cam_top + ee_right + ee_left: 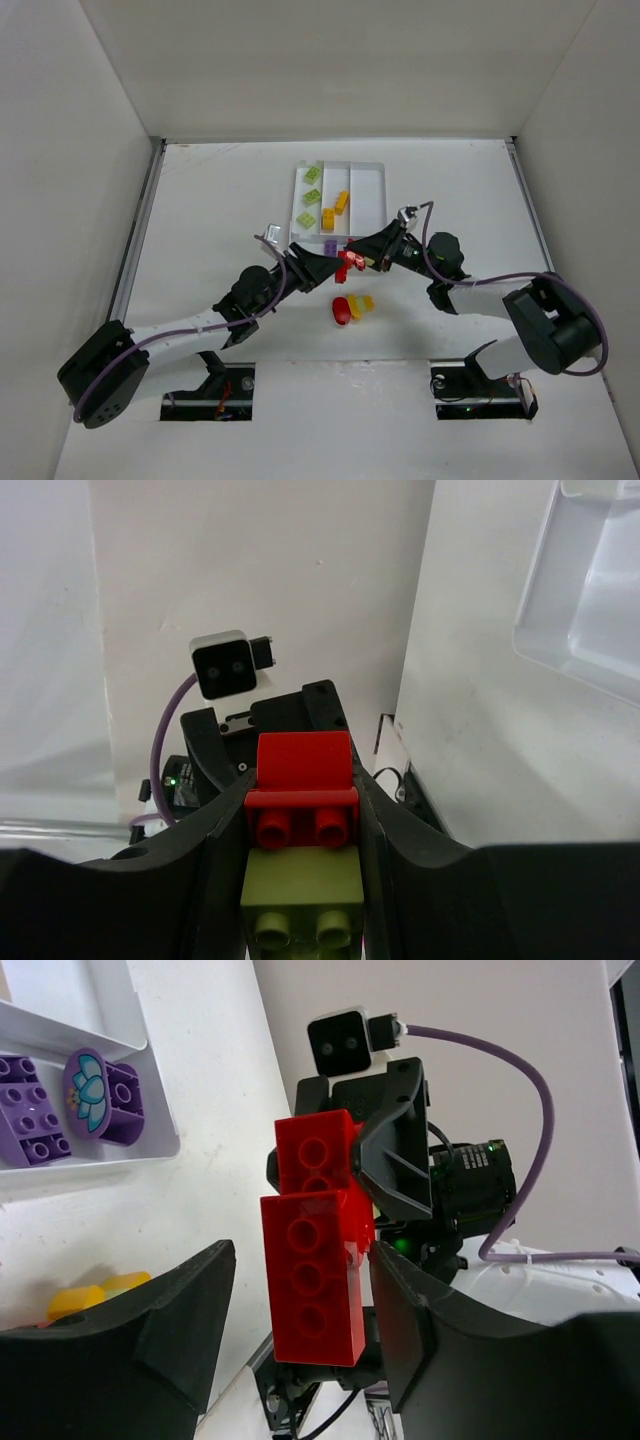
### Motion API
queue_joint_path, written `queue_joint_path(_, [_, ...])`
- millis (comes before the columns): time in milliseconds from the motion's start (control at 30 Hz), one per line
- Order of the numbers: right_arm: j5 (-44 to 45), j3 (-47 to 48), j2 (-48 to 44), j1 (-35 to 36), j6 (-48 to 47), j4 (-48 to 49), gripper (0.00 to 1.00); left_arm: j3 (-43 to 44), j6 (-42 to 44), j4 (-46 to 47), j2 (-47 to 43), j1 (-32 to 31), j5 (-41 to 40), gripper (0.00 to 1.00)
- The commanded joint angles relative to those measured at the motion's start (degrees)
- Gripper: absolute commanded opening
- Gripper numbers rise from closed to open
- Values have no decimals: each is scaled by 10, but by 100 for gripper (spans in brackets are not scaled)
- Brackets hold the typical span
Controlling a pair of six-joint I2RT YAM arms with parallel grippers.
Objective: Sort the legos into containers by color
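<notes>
My right gripper (360, 258) (300, 805) is shut on a stack of legos, a red piece (303, 780) joined to a light green brick (300, 885), held above the table just in front of the white tray (372, 200). My left gripper (335, 268) (302, 1265) is open. Its fingers straddle the long red brick (312, 1275) of that stack, the right finger (440, 1330) close against it and the left finger (160, 1340) apart. Green bricks (311, 196) lie in the tray's left section, orange ones (335, 210) in the middle section, and purple ones (330, 246) (35, 1125) in the crosswise section.
A red brick (341, 311) and a yellow-orange one (361, 304) lie loose on the table below the grippers; the yellow one also shows in the left wrist view (95, 1295). White walls enclose the table at the left, back and right.
</notes>
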Motion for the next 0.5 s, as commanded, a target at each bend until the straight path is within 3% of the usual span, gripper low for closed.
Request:
queue_joint_path(0, [-11,24,13,3,29,76,33,20,11,69,0,-6,15,50])
queue_joint_path(300, [-12,18,42,5,49,115,33,24,9,70,-6,-5,15,27])
queue_joint_path(467, [-25,-6,22,-20,46,115,32,5,7,53,-49,15,5,20])
